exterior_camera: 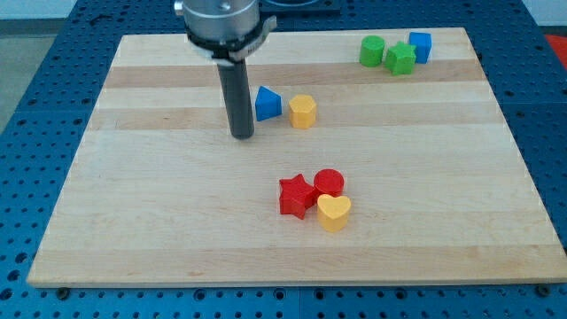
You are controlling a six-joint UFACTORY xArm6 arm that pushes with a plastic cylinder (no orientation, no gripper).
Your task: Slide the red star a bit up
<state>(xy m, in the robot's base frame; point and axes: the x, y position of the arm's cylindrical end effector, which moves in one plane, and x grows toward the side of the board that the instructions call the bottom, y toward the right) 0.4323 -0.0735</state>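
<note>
The red star (296, 196) lies below the middle of the wooden board (159, 221). A red round block (330, 182) touches its upper right and a yellow heart (334, 213) its lower right. My tip (242, 136) rests on the board up and to the left of the star, well apart from it. A blue triangular block (267, 104) sits just to the right of the rod.
A yellow hexagonal block (303, 112) lies next to the blue triangular block. At the view's top right are a green round block (372, 50), a green star-like block (400, 59) and a blue cube (420, 46).
</note>
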